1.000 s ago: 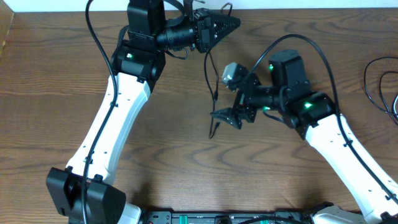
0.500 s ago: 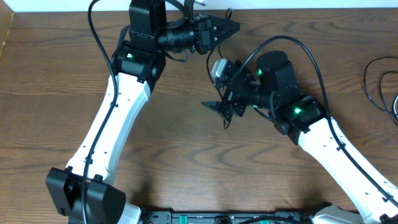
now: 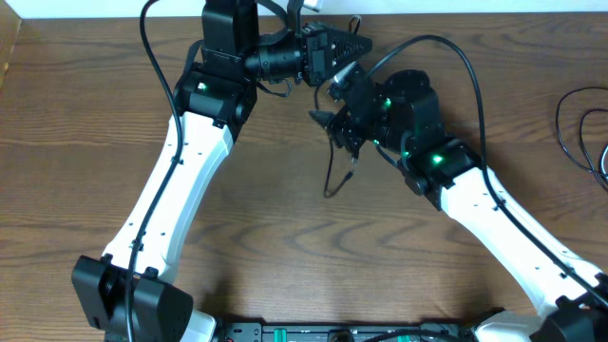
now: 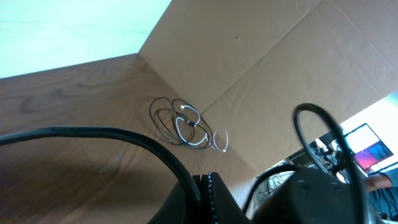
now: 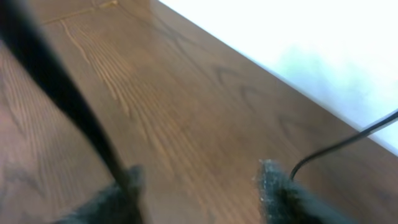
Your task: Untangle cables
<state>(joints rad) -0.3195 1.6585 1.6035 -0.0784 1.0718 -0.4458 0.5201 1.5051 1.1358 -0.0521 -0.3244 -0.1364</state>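
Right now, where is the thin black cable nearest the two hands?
In the overhead view, the thin black cable trails toward the robot's base near the table's middle, from under the right hand, which sits just below the left hand.

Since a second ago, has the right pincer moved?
Yes. In the overhead view the right pincer has shifted toward the table's far edge, closer to the left pincer.

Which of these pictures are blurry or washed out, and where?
Right wrist view: blurred throughout, the right gripper just fuzzy lumps, the top-right corner blown out white. Left wrist view: the coiled cables are fairly sharp, the thick wire up close is soft, the top-left is washed out. Overhead view: crisp, evenly lit, soft shadows.
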